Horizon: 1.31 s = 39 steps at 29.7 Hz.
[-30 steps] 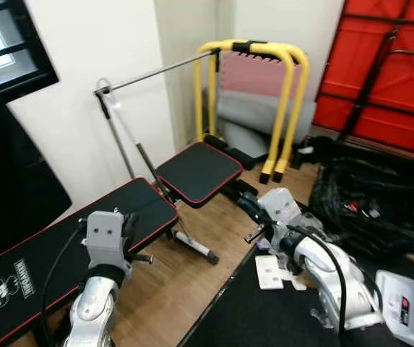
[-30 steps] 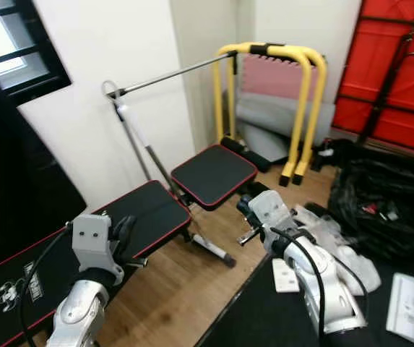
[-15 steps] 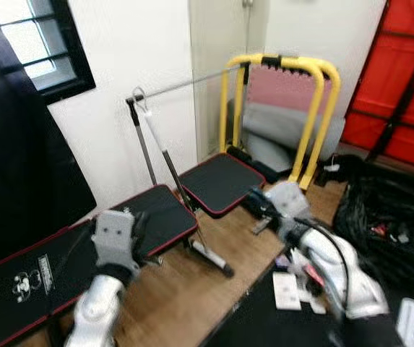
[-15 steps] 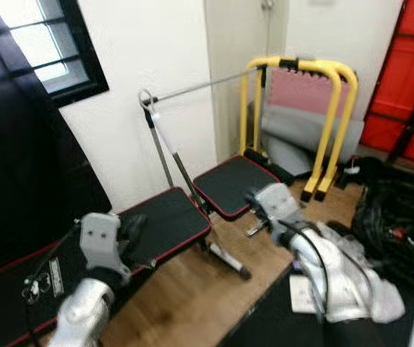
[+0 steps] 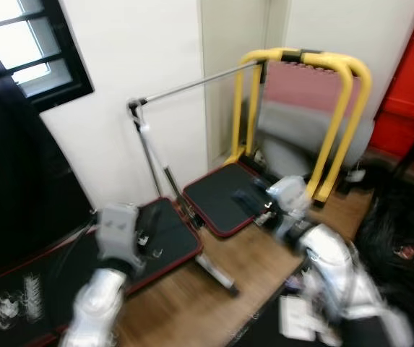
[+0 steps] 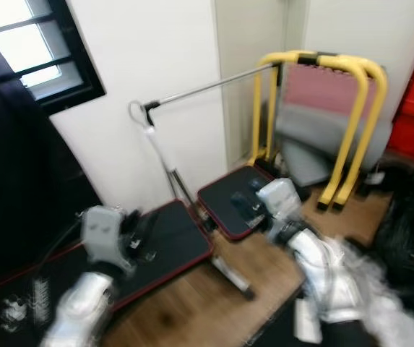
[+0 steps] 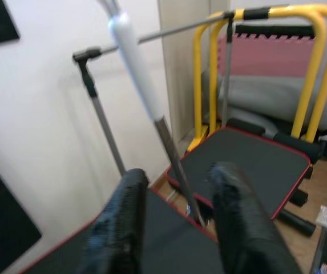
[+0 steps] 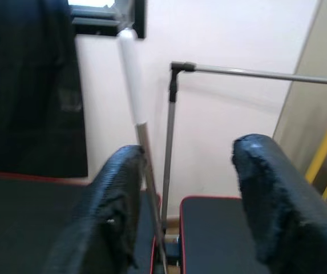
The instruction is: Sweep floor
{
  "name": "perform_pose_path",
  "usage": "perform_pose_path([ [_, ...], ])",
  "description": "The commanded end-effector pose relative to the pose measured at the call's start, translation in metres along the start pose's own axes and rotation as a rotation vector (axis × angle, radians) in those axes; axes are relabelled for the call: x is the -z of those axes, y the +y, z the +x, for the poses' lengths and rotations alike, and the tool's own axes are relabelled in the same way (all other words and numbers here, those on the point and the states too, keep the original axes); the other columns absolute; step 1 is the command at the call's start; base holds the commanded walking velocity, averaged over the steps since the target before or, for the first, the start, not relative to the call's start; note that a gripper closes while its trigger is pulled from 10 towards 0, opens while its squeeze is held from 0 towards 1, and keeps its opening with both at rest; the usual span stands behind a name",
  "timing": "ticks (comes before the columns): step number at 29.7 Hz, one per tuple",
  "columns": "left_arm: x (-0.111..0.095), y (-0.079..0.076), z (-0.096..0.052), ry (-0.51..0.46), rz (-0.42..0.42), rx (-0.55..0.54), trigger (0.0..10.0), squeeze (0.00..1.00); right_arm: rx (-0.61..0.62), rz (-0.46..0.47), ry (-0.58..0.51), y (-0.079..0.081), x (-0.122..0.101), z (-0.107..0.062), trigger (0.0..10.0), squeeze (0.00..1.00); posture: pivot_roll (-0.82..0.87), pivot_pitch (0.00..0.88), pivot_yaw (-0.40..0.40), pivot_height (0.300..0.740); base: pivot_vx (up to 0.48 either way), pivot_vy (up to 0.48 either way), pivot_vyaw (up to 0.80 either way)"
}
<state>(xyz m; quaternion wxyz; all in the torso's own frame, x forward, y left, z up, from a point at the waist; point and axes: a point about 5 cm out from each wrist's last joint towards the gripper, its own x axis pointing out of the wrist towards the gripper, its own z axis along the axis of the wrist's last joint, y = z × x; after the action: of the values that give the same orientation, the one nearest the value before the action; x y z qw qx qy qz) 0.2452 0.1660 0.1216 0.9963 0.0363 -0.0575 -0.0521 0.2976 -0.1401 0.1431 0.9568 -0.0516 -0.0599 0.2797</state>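
Wood floor (image 5: 192, 303), white wall; head views, somewhat blurred.
- Broom (image 5: 165, 177): thin metal shaft with a white grip at the top, standing in the gap between the black, red-edged pads of a bench (image 5: 170, 238). Its head cannot be made out.
- Grey rail (image 5: 192, 83) crossing from a post by the broom's top to a yellow frame (image 5: 337, 116); pink and grey mats stacked behind the frame.
- Left pincer (image 5: 149, 235): raised over the bench, short of the broom.
- Right pincer (image 5: 246, 199): raised over the bench's far pad, near the shaft's lower part, not touching.

Left wrist view.
- Left pincer (image 7: 177, 228): fingers (image 7: 120, 222) moderately apart, nothing between them. Broom shaft (image 7: 172, 160) runs up through the gap, farther off, white grip above.

Right wrist view.
- Right pincer (image 8: 189, 211): fingers (image 8: 266, 200) wide apart, empty. Shaft (image 8: 149, 188) lies just beside one finger, apart from it as far as can be told.

Step in hand, as judged: approach to fetch the broom; sweeping not yet begun.

Next move calls for: stepping closer to the bench, centring the shaft between one pincer's fingers, closing on the metal part below the grip, then lifting it clear of the rail.
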Motion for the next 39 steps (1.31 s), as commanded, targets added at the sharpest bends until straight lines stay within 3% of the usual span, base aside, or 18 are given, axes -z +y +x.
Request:
perform_pose_path([
  [1, 0.001, -0.002, -0.002, 0.006, -0.014, 0.01, 10.0, 1.0, 0.015, 0.043, 0.001, -0.003, 0.003, -0.004, 10.0, 1.0, 0.03, 0.0, 0.002, 0.74, 0.0, 0.0, 0.0],
  [5, 0.0, 0.0, -0.001, 0.009, 0.013, -0.014, 10.0, 1.0, 0.016, 0.031, 0.005, -0.002, 0.003, -0.003, 10.0, 1.0, 0.03, 0.0, 0.004, 0.74, 0.0, 0.0, 0.0],
  [6, 0.001, 0.003, 0.0, 0.02, 0.012, -0.039, 10.0, 0.26, 0.016, 0.008, 0.04, -0.001, 0.006, -0.001, 10.0, 1.0, 0.03, 0.0, 0.005, 0.74, 0.0, 0.0, 0.0],
  [7, 0.001, 0.003, 0.0, 0.02, 0.012, -0.039, 10.0, 0.26, 0.016, 0.008, 0.04, -0.001, 0.006, -0.001, 10.0, 1.0, 0.03, 0.0, 0.005, 0.74, 0.0, 0.0, 0.0],
  [8, 0.002, 0.005, 0.001, 0.027, 0.004, -0.053, 10.0, 0.0, 0.017, -0.009, 0.06, -0.001, 0.008, -0.001, 10.0, 0.0, 0.03, 0.0, 0.005, 0.74, 0.0, 0.0, 0.0],
  [9, 0.002, 0.006, 0.001, 0.026, -0.011, -0.048, 10.0, 0.0, 0.005, -0.023, 0.082, 0.001, 0.01, -0.001, 10.0, 0.0, 0.03, 0.0, 0.006, 0.74, 0.0, 0.0, 0.0],
  [10, 0.001, 0.005, -0.001, 0.016, -0.03, -0.035, 0.0, 0.0, -0.007, -0.012, 0.086, 0.002, 0.011, -0.001, 10.0, 0.0, 0.03, 0.0, 0.007, 0.74, 0.0, 0.0, 0.51],
  [27, -0.001, 0.002, -0.002, 0.013, -0.044, -0.005, 0.0, 0.0, 0.003, -0.01, 0.105, -0.002, 0.011, -0.003, 10.0, 0.0, 0.04, 0.0, 0.013, 0.74, 0.0, 0.0, 0.77],
  [32, 0.001, 0.004, -0.001, 0.035, -0.027, -0.02, 0.0, 0.0, 0.056, -0.019, 0.127, -0.007, 0.013, -0.002, 10.0, 0.0, 0.04, 0.0, 0.015, 0.74, 0.0, 0.0, 0.8],
  [33, 0.001, 0.003, 0.0, 0.04, -0.023, -0.012, 10.0, 0.0, 0.122, -0.05, 0.14, -0.013, 0.014, -0.002, 10.0, 0.0, 0.04, 0.0, 0.014, 0.74, 0.0, 0.0, 0.75],
  [35, 0.002, 0.002, 0.0, 0.046, -0.021, -0.005, 10.0, 0.0, 0.217, -0.029, 0.141, -0.024, 0.015, -0.002, 10.0, 0.0, 0.04, 0.0, 0.015, 0.74, 0.0, 0.0, 0.0],
  [39, 0.002, 0.001, -0.001, 0.051, -0.016, 0.007, 10.0, 0.0, 0.279, -0.021, 0.151, -0.033, 0.016, -0.003, 10.0, 0.0, 0.04, 0.0, 0.016, 0.74, 0.0, 0.0, 0.0],
])
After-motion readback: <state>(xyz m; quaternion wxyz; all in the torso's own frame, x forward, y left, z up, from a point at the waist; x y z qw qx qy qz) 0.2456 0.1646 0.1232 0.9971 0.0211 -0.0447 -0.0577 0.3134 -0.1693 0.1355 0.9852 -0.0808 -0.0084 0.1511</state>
